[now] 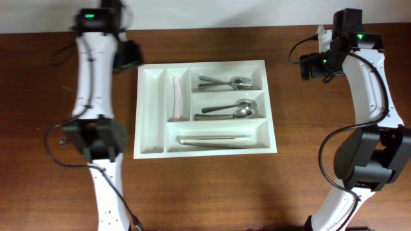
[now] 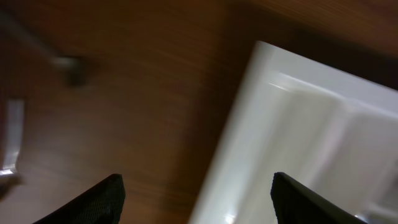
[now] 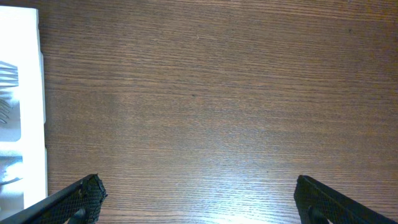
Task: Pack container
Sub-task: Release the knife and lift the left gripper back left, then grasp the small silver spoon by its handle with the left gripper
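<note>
The container (image 1: 205, 153) is a white compartment tray in the middle of the wooden table. Forks (image 1: 225, 82) lie in its top right compartment and spoons (image 1: 230, 110) in the one below. A long metal piece (image 1: 215, 140) lies in the bottom compartment, and a pale knife-like piece (image 1: 176, 96) in a narrow upright one. My left gripper (image 1: 128, 56) hovers by the tray's far left corner, open and empty. In the left wrist view the left gripper (image 2: 196, 199) straddles the tray's corner (image 2: 298, 124). My right gripper (image 1: 313, 64) is open right of the tray; in its wrist view the right gripper (image 3: 199, 196) hangs over bare wood.
The tray's edge (image 3: 25, 93) shows at the left of the right wrist view. A blurred grey object (image 2: 68, 65) lies on the wood left of the tray's corner. Black cables (image 1: 61, 54) trail at the far left. Both arm bases stand near the table's front.
</note>
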